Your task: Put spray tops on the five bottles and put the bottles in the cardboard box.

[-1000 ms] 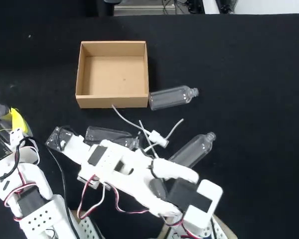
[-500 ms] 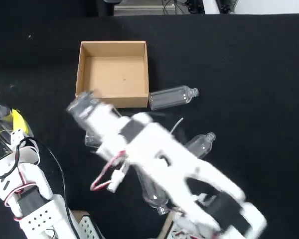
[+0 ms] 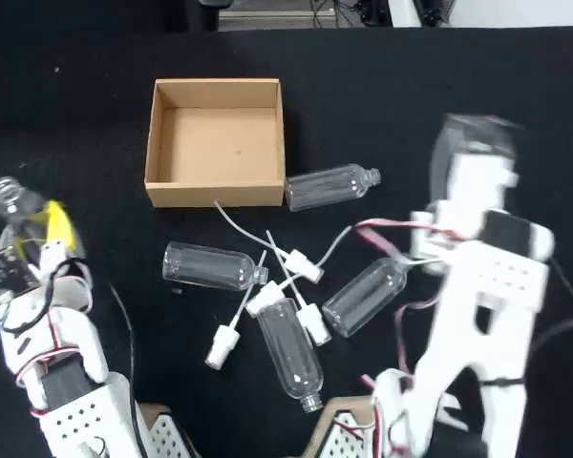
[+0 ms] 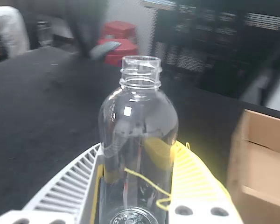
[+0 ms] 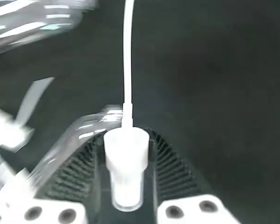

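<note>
My left gripper (image 4: 139,158) is shut on a clear, uncapped bottle (image 4: 139,126) and holds it upright. In the high view that bottle (image 3: 8,196) stands at the far left, above the left gripper (image 3: 33,224). My right gripper (image 5: 126,144) is shut on a white spray top (image 5: 126,161) whose thin tube (image 5: 127,56) points away from the camera. The right gripper (image 3: 470,143) hangs raised over the table's right side. The cardboard box (image 3: 151,143) sits at the back left with nothing inside. Several capless bottles (image 3: 210,265) and loose spray tops (image 3: 301,264) lie in front of the box.
One bottle (image 3: 332,186) lies against the box's right front corner. Three more bottles (image 3: 365,296) (image 3: 291,351) lie near the front middle, with thin tubes crossing between them. The black cloth is bare at the back right.
The right arm has swung from low over the middle of the table up to the right side, uncovering the bottles and tops. The left arm's bottle has shifted slightly.
</note>
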Available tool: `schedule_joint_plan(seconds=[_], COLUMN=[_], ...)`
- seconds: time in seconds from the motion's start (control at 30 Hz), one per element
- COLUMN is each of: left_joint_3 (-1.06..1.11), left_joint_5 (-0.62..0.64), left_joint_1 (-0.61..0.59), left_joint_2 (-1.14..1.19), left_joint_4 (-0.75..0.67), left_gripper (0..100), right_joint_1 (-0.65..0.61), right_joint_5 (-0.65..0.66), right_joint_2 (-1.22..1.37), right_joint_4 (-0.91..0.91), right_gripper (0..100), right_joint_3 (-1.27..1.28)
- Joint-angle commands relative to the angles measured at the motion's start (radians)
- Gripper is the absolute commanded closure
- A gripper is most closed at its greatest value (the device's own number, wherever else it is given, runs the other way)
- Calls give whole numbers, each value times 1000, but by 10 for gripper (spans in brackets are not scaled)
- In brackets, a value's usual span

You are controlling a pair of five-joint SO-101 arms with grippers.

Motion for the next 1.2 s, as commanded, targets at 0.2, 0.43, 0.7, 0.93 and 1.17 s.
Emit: schedule_joint_plan(seconds=[0.2,0.43,0.7,0.93,1.17], left_joint_3=[21,21,21,21,21], left_joint_5=[9,9,9,8,8], left_joint_1=[162,202,200,199,199], left_joint_2=[-15,-12,-9,-9,-9], left_joint_4=[164,170,170,170,170], left_gripper=[970,970,970,970,970], right_joint_1=[265,267,267,276,302], right_joint_5=[3,3,80,756,1505], right_joint_2=[328,504,495,490,553], right_joint_4=[-368,-230,-63,41,46], right_gripper=[981,765,734,734,730], right_joint_3=[41,-91,-260,-360,-343])
